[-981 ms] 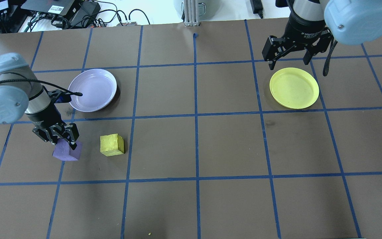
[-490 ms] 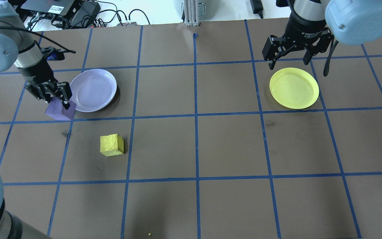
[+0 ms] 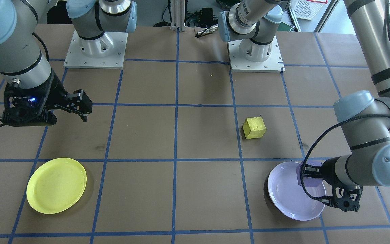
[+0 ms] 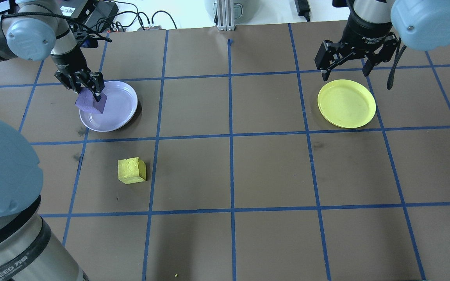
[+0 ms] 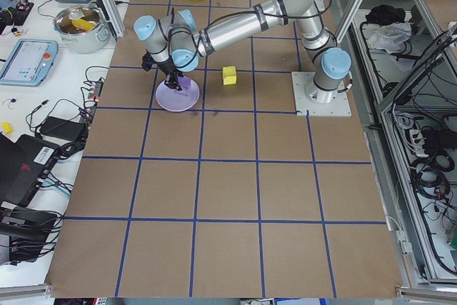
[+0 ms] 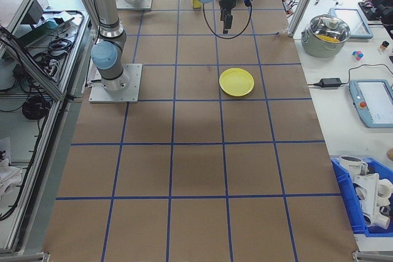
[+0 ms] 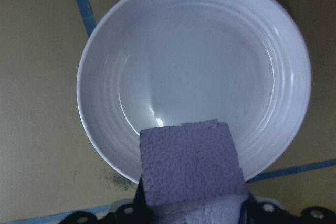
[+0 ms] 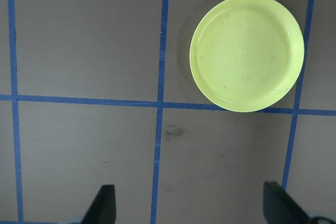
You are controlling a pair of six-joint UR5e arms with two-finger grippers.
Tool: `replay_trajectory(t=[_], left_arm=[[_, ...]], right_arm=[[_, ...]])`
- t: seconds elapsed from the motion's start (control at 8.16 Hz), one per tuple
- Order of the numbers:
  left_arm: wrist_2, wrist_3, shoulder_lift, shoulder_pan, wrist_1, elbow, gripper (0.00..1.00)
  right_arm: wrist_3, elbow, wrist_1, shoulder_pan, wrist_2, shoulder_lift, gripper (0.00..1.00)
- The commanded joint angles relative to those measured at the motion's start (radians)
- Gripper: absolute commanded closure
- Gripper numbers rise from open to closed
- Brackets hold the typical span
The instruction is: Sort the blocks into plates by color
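On the left of your overhead view, the left gripper (image 4: 88, 89) is clamped on the purple block (image 4: 90, 102) and holds it above the left edge of the lavender plate (image 4: 120, 102). The wrist view shows the block (image 7: 190, 167) lifted over the near rim of the plate (image 7: 195, 56), whose floor is bare. From the front camera the block (image 3: 307, 177) sits at the plate's (image 3: 291, 196) edge beside the gripper (image 3: 315, 181); you probably cannot tell from there how high it hangs, as the wrist covers part of it. In the left side view the block (image 5: 181, 84) is a small patch above the plate (image 5: 178, 98).

Nearer you and a little right, the yellow block (image 4: 131, 170) rests on the brown table (image 4: 229, 171), well apart from both plates and inside one taped square. The front camera shows it (image 3: 254, 127) upright on the paper.

Far right, the yellow plate (image 4: 346, 103) lies flat with nothing in it. The right gripper (image 4: 348, 64) hangs just beyond its far rim, fingers spread wide and holding nothing. Its wrist view shows both fingertips (image 8: 102, 205) well apart at the bottom corners, with the plate (image 8: 247, 52) at upper right.
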Motion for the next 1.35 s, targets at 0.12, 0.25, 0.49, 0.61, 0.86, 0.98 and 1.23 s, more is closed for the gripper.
replay_trajectory(t=[0.12, 0.25, 0.49, 0.61, 0.86, 0.98, 1.23], left_arm=[[-0.004, -0.092, -0.066, -0.007, 0.089, 0.008, 0.34], [-0.064, -0.108, -0.066, -0.004, 0.095, 0.008, 0.13], [-0.077, -0.114, -0.047, -0.007, 0.086, 0.008, 0.04], [-0.077, -0.183, -0.009, -0.014, 0.048, 0.009, 0.0], [-0.077, -0.227, 0.118, -0.047, -0.041, -0.003, 0.0], [-0.079, -0.302, 0.137, -0.066, -0.046, -0.026, 0.0], [-0.158, -0.457, 0.242, -0.082, -0.046, -0.21, 0.0]], right_arm=[[0.007, 0.0, -0.014, -0.005, 0.0, -0.001, 0.0], [0.007, 0.0, -0.014, -0.005, -0.002, -0.001, 0.0], [0.004, 0.0, -0.014, -0.005, -0.009, -0.001, 0.0], [0.007, -0.002, -0.014, -0.005, -0.012, -0.001, 0.0], [0.007, 0.0, -0.014, -0.005, -0.016, -0.001, 0.0], [0.007, 0.0, -0.014, -0.005, -0.014, -0.001, 0.0], [0.007, 0.0, -0.012, -0.005, -0.014, -0.001, 0.0]])
